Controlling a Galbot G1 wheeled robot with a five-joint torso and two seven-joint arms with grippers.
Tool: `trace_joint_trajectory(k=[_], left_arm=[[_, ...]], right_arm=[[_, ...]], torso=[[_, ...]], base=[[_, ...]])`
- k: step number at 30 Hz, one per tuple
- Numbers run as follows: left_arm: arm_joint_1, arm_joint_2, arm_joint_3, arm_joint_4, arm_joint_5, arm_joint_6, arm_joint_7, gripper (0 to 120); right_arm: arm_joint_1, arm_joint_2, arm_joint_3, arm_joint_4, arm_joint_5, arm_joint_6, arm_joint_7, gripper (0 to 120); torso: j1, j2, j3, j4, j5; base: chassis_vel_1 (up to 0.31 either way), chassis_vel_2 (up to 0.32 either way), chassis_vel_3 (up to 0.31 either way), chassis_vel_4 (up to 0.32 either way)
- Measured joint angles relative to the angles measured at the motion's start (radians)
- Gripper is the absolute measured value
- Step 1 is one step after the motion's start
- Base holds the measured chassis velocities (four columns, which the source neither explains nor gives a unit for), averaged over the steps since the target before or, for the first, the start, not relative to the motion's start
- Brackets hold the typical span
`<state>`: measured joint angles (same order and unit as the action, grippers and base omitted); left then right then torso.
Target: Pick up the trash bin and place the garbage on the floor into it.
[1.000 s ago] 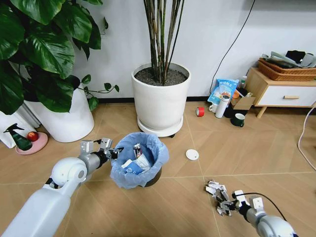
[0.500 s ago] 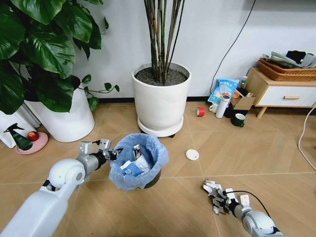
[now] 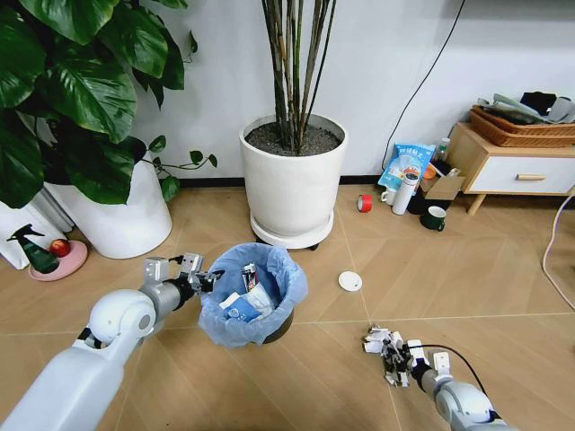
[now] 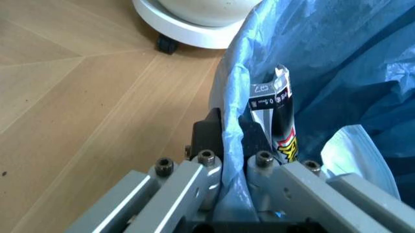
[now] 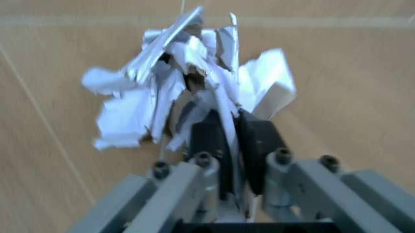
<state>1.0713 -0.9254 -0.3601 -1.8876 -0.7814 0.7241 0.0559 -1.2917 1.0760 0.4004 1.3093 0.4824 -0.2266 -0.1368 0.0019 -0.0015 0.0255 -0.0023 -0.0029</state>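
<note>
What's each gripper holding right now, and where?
Left gripper pinches the trash bin by its bag-lined rim; right gripper clamps a crumpled wrapper by its near edge.

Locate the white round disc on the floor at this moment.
In the head view the white round disc lies flat on the floor, right of the trash bin and in front of the large white plant pot.

White arms (image 3: 76, 382), grey screwed links, black fingers (image 5: 256, 138)
</note>
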Motion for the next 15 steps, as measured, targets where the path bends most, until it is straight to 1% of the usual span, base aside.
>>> trace_joint_trajectory(k=[2, 3, 7, 8, 11, 12, 15], left_arm=[[0.005, 0.004, -0.003, -0.004, 0.000, 0.000, 0.000, 0], [0.005, 0.004, -0.003, -0.004, 0.000, 0.000, 0.000, 0], [0.012, 0.006, -0.005, -0.009, 0.000, 0.000, 0.000, 0], [0.012, 0.006, -0.005, -0.009, 0.000, 0.000, 0.000, 0], [0.014, 0.007, -0.004, -0.014, 0.000, 0.000, 0.000, 0], [0.014, 0.007, -0.004, -0.014, 0.000, 0.000, 0.000, 0], [0.017, 0.011, -0.002, -0.017, 0.000, 0.000, -0.001, 0]], right_arm=[[-0.003, -0.002, 0.026, 0.032, -0.001, 0.003, -0.001, 0], [-0.003, -0.002, 0.026, 0.032, -0.001, 0.003, -0.001, 0], [-0.016, -0.034, 0.071, 0.125, 0.017, 0.002, -0.004, 0], [-0.016, -0.034, 0.071, 0.125, 0.017, 0.002, -0.004, 0], [-0.014, -0.058, 0.092, 0.204, 0.028, 0.010, -0.005, 0], [-0.014, -0.058, 0.092, 0.204, 0.028, 0.010, -0.005, 0], [0.009, -0.081, 0.107, 0.305, 0.034, 0.016, -0.005, 0]], torso=[[0.000, 0.000, 0.000, 0.0001, -0.0001], [0.000, 0.000, 0.000, 0.0001, -0.0001], [0.000, 0.000, 0.000, 0.0000, -0.0005], [0.000, 0.000, 0.000, 0.0000, -0.0005], [0.000, 0.000, 0.000, -0.0001, 0.0000], [0.000, 0.000, 0.000, -0.0001, 0.0000], [0.000, 0.000, 0.000, 0.0000, -0.0003]], base=[[0.000, 0.000, 0.000, 0.000], [0.000, 0.000, 0.000, 0.000], [0.000, 0.000, 0.000, 0.000], [0.000, 0.000, 0.000, 0.000], [0.000, 0.000, 0.000, 0.000], [0.000, 0.000, 0.000, 0.000], [0.000, 0.000, 0.000, 0.000]])
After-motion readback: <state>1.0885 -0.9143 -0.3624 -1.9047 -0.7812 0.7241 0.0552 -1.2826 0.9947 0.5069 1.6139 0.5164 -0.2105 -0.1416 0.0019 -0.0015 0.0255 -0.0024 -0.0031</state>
